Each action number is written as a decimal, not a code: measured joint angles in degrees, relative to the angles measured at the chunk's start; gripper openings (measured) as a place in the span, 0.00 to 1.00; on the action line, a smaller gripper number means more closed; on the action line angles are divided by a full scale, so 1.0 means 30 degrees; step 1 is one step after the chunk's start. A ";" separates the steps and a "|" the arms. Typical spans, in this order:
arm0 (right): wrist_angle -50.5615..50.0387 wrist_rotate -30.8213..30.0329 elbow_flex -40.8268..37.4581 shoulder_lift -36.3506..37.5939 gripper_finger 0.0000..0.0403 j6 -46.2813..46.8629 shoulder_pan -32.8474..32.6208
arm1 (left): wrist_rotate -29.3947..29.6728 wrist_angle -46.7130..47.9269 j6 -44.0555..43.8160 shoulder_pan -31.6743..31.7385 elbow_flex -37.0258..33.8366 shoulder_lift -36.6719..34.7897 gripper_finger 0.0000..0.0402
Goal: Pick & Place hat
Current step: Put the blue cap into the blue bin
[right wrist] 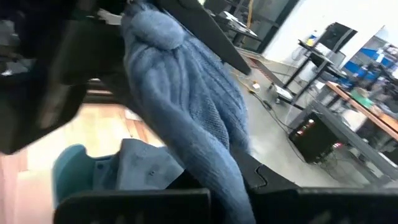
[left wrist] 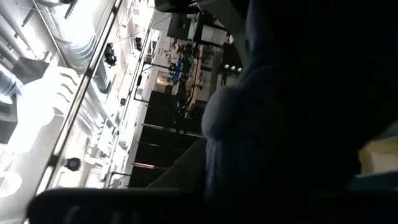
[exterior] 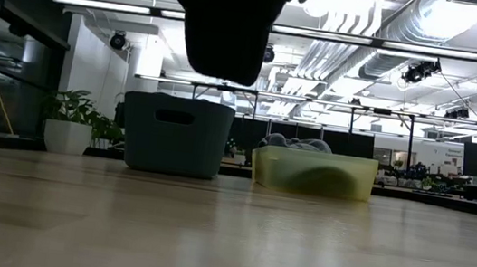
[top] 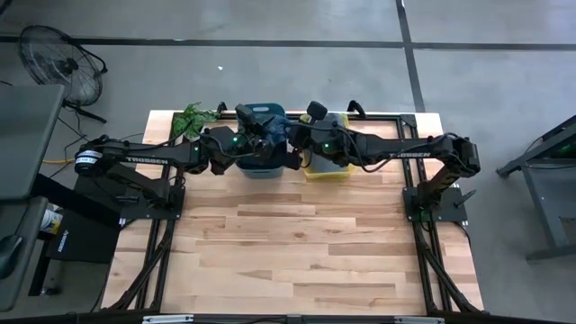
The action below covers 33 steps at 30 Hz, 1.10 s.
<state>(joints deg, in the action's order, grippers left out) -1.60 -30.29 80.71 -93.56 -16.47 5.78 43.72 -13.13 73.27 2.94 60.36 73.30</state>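
Both arms meet over the two bins at upper centre of the high view, so I start there: left gripper (top: 256, 126) sits over the blue bin (top: 263, 166), right gripper (top: 301, 135) hangs between that bin and the yellow bin (top: 331, 171). From above I can't tell jaw spread on either. A potted plant (top: 192, 119) stands at the upper left of the table (top: 297, 252).

Low view: a dark gripper mass hangs at top centre, well above the wood. Blue bin (exterior: 174, 135) left of centre, yellow bin (exterior: 313, 173) right of centre with grey cloth heaped above its rim. This view gives height, which the overhead doesn't.

Left wrist view: mostly dark cloth up close, a pale rounded lump at mid-frame; fingers unreadable, I cannot tell.

Right wrist view: blue knit hat (right wrist: 186, 118) hangs stretched across the frame, the top bunched at a dark gripper upper left, the lower end running down toward my right fingers. I judge it's held up to carry between bins. Whether the right jaws actually pinch it, I cannot tell.
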 joint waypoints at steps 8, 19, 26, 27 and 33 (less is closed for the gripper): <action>-0.0498 -0.1045 -0.0022 0.0407 0.00 0.0088 0.0531 | -0.0616 0.0025 -0.2028 0.0000 0.0007 0.0000 0.33; -0.2745 0.0127 -0.0022 0.1268 0.00 0.2472 0.2056 | -0.0356 0.3669 -0.3988 0.0019 0.0000 -0.2928 0.47; -0.1614 0.1471 -0.0022 0.1268 0.00 0.2587 0.2555 | -0.2589 0.9053 -1.0878 0.0733 0.0051 -0.6554 0.48; -0.1209 0.1815 -0.0022 0.1260 0.00 0.2588 0.2650 | -0.3075 1.0069 -1.1900 0.0949 0.0013 -0.6995 0.48; 0.1083 0.3742 -0.0007 0.0397 0.00 0.3041 0.3541 | -0.6703 1.3274 -1.6109 0.3063 -0.0022 -0.8291 0.48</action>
<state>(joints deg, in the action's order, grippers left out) 1.65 -19.06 80.68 -92.37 -7.35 16.40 23.61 26.69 24.94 12.13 60.29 48.43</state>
